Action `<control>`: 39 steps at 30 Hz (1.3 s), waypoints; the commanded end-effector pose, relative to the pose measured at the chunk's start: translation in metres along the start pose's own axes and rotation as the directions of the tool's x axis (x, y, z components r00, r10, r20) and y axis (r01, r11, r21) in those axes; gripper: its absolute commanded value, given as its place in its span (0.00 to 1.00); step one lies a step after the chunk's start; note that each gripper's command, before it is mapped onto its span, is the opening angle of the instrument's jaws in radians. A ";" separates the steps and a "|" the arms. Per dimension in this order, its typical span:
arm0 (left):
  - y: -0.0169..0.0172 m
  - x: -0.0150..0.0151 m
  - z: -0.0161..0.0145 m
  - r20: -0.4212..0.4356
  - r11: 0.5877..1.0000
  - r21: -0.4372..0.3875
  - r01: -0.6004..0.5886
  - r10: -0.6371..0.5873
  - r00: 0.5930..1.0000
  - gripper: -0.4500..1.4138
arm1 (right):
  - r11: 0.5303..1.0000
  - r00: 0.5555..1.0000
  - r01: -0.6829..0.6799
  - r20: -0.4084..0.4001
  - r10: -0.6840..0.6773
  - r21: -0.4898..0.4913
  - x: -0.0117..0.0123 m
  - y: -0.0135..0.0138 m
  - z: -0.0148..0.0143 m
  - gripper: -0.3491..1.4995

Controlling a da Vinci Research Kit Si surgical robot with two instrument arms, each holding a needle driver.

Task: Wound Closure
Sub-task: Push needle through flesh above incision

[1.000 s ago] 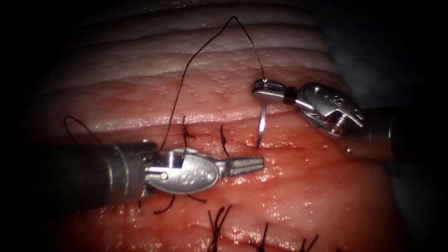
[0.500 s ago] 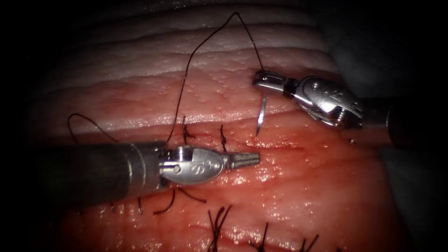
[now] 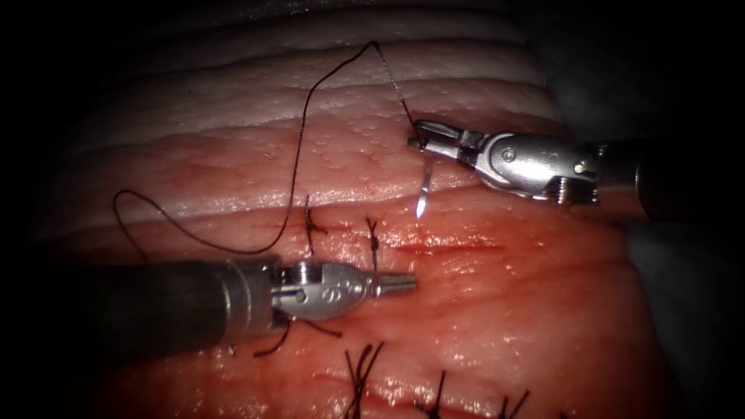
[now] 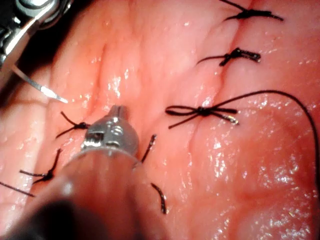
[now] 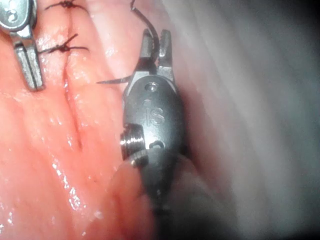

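My right tool [image 3: 420,140] comes in from the right, shut on the curved needle [image 3: 424,185] near its thread end. The needle hangs free above the tissue [image 3: 504,310], tip down over the open part of the cut [image 3: 454,248], not in the tissue. Dark thread [image 3: 310,93] rises from the needle's end, arcs left and loops down past my left shaft. My left tool [image 3: 400,283] lies low over the tissue just below the cut, shut and holding nothing. In the right wrist view the right tool [image 5: 155,46] grips the needle [image 5: 117,79] beside the cut [image 5: 72,117].
Two tied stitches [image 3: 312,225] [image 3: 373,240] cross the cut left of its open part. A lower row of stitches [image 3: 361,372] with cut ends lies near the front edge. Red fluid wets the tissue. The left wrist view shows the needle tip [image 4: 50,92] and bow-like stitches [image 4: 202,111].
The right tool has lifted up and slightly left, raising the needle tip away from the cut. The left tool has drawn back to the left and rolled. The thread loop sank lower.
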State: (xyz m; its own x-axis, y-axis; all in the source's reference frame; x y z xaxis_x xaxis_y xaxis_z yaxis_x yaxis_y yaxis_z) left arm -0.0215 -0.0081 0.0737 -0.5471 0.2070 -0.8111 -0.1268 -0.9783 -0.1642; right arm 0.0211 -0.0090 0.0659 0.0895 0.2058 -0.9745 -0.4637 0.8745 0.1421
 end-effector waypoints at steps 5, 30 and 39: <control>0.0005 0.0003 0.0001 0.004 1.000 -0.002 0.005 -0.005 1.000 0.05 | 0.998 0.998 0.065 0.002 -0.065 0.016 -0.0004 -0.0008 0.0013 0.00; 0.0007 0.0020 -0.0012 0.002 1.000 -0.016 0.021 -0.021 1.000 0.09 | 0.938 0.940 0.339 0.016 -0.341 0.067 -0.0020 -0.0047 0.0003 0.00; 0.0007 0.0021 -0.0016 -0.006 1.000 -0.018 0.023 -0.023 1.000 0.08 | 0.889 0.890 0.452 0.028 -0.455 0.074 -0.0061 -0.0096 -0.0018 0.00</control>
State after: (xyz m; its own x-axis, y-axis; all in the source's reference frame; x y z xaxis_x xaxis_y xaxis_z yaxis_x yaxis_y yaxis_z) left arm -0.0208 -0.0083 0.0704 -0.5401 0.2298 -0.8096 -0.1246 -0.9732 -0.1932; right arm 0.0225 -0.0197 0.0699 0.3185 -0.2101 -0.9244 -0.3057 0.9003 -0.3099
